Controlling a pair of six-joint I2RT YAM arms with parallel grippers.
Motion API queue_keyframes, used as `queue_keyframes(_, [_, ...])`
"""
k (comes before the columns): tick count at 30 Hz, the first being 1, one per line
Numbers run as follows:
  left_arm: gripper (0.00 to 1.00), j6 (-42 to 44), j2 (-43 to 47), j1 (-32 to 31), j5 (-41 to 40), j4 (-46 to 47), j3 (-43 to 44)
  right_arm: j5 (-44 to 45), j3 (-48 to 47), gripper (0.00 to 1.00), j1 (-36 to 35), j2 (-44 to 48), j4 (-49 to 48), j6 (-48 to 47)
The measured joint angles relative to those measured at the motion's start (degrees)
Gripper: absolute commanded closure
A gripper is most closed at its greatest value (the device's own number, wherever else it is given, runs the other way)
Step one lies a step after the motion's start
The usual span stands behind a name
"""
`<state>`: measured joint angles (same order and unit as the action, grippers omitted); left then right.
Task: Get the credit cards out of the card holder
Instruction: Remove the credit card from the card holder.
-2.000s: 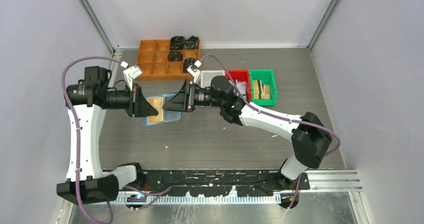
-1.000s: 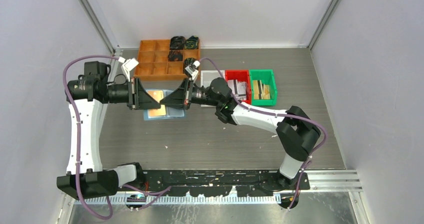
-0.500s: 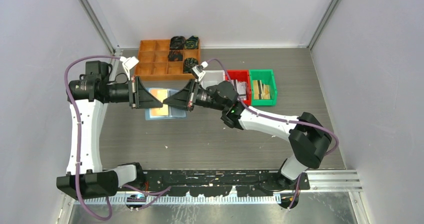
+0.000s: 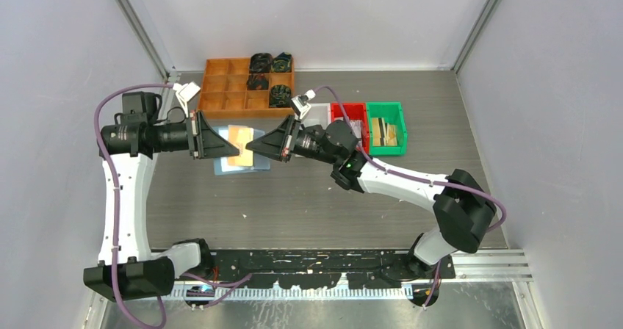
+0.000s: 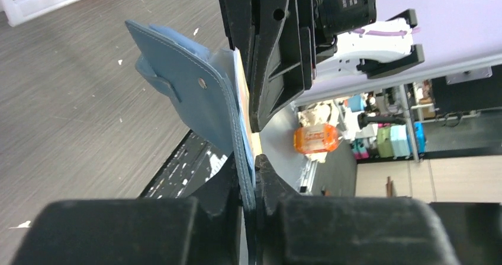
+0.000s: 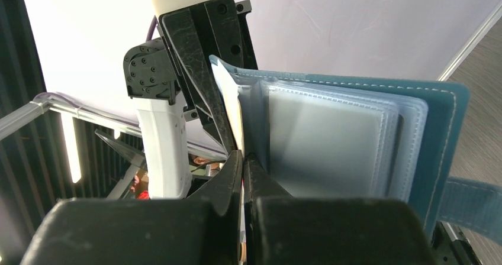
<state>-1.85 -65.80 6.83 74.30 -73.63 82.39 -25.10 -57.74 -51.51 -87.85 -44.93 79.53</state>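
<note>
The light blue card holder point(image 4: 246, 164) hangs in the air between my two grippers, open, with its clear sleeves point(image 6: 331, 141) showing. My left gripper point(image 4: 233, 150) is shut on the holder's edge point(image 5: 245, 158); its blue cover and tab point(image 5: 183, 87) stand above the jaws point(image 5: 251, 179). My right gripper point(image 4: 250, 147) faces it, shut on a thin pale tan credit card point(image 6: 229, 108) beside the sleeves, jaws pressed together point(image 6: 243, 158). From above, the tan card point(image 4: 239, 136) sticks out past the holder's far edge. No dark grey card shows.
An orange compartment tray point(image 4: 228, 87) with dark parts stands at the back left. A white bin point(image 4: 316, 112), a red bin point(image 4: 351, 116) and a green bin point(image 4: 386, 127) line up to the right of my grippers. Small white specks lie on the grey table.
The tan card has slid farther out of the holder toward the back. The right gripper has drawn slightly right and the holder has been lifted and shifted a little toward the back.
</note>
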Motion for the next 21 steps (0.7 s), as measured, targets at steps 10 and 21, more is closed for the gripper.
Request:
queue_keyframes(10, [1.0,-5.3,2.2,0.0,-0.7,6.1,-2.1,0.3,-0.2,0.66,0.1,0.0,1.2,-0.6])
queue_keyframes(21, [1.0,-5.2,3.2,0.5,-2.6,7.6,-2.1,-2.0,-2.6,0.89,0.3,-2.6,-1.8,1.7])
